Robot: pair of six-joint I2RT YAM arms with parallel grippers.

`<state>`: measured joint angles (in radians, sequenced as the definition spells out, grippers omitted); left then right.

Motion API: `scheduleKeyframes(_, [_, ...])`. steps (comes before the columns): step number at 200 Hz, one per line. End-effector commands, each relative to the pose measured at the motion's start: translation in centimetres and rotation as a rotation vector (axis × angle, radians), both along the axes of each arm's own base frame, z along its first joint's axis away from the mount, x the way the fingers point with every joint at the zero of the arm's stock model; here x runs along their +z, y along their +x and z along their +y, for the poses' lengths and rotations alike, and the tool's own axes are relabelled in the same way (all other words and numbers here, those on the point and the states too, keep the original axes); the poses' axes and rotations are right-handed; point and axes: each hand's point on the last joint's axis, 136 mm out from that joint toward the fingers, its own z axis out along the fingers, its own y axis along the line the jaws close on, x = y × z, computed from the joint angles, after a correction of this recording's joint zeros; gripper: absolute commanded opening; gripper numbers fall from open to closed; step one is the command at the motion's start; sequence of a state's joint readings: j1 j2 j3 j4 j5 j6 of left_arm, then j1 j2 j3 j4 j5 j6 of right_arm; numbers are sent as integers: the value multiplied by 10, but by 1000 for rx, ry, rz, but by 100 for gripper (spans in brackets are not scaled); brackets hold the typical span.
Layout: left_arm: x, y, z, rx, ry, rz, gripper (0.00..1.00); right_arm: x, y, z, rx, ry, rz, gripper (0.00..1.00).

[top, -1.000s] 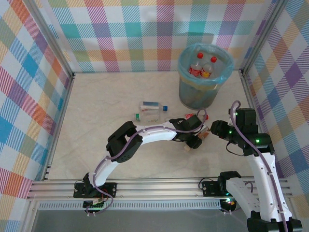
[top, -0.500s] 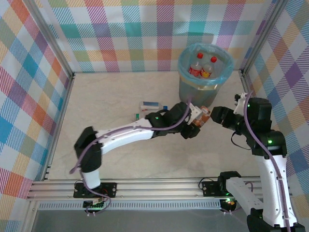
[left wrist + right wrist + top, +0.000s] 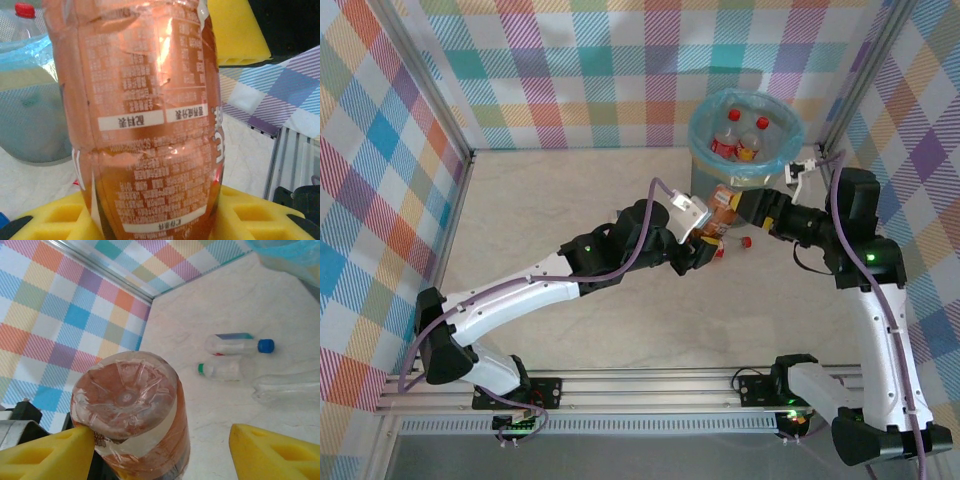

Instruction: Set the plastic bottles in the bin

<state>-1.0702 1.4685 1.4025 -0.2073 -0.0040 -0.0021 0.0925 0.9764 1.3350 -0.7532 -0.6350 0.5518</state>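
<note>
Beside the bin (image 3: 696, 143), left gripper (image 3: 712, 230) clamped on the orange-labelled bottle (image 3: 723, 200), right gripper (image 3: 740, 206) jaws apart: early release could miss the rim

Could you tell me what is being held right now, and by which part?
The left gripper clamps the orange-labelled bottle around its labelled body.

Bottle (image 3: 155, 125) betw. pads (image 3: 45, 220) of my L pincer (image 3: 708, 234); its base end betw. fingers (image 3: 45, 452) of my R pincer (image 3: 162, 440), touching one, clear of other. Bin (image 3: 695, 142) just beyond both pincers, two bottles (image 3: 725, 146) inside. More bottles (image 3: 239, 345) on table (image 3: 570, 200) ahead of R pincer.
</note>
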Motion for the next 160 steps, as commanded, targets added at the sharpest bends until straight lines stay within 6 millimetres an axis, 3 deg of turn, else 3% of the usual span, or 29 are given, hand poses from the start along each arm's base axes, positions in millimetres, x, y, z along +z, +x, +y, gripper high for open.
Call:
scheduleKeyframes(1, [16, -13, 1, -52, -35, -44, 45, 27, -3, 13, 70, 66, -70, 72])
scheduleKeyframes(83, [18, -16, 2, -68, -34, -37, 45, 28, -9, 26, 137, 51, -77, 76])
scheduleKeyframes(160, [21, -18, 5, -77, -24, -56, 47, 18, -3, 35, 152, -15, -39, 63])
